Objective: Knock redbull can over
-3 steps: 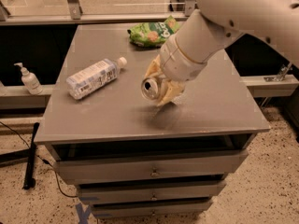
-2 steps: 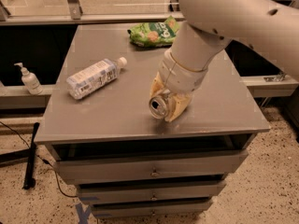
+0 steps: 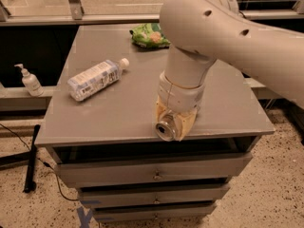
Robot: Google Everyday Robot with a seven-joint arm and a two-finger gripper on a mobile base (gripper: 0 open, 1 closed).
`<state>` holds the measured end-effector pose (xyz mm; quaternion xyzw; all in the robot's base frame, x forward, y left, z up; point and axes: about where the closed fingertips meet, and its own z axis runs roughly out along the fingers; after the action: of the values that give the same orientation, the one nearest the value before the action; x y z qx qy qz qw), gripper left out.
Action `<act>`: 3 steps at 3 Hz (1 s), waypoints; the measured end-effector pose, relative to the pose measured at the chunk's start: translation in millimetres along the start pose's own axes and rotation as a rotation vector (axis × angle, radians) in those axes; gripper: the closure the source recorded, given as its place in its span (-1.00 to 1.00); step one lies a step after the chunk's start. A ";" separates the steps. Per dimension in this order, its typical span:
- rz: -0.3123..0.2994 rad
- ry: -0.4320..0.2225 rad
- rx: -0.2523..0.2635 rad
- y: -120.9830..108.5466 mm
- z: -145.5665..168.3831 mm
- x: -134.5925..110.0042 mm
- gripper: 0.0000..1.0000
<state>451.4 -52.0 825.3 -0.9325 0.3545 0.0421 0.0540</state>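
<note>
Redbull can (image 3: 166, 128) — shiny top — in opening pincer (image 3: 173, 124) nr table (image 3: 118, 109) edge.

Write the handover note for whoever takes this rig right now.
Gripper: the claw is low at the front edge of the table, opening around the redbull can.
Job's thing: the redbull can lies tipped on its side, shiny top toward the camera. I cannot tell whether it rests on the table.
Others: plastic bottle lying at left, green snack bag at the back.
Done: the can is no longer upright.
Left: probably finish opening the claw and lift away gently. The can is close to the edge and may roll off.
</note>
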 end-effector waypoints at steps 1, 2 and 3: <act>-0.010 0.013 -0.032 6.2 3.5 0.9 -0.27; -0.011 0.015 -0.039 7.9 3.1 0.8 -0.73; -0.010 0.016 -0.039 7.9 1.8 0.7 -1.00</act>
<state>446.6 -58.0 822.9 -0.9356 0.3491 0.0414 0.0334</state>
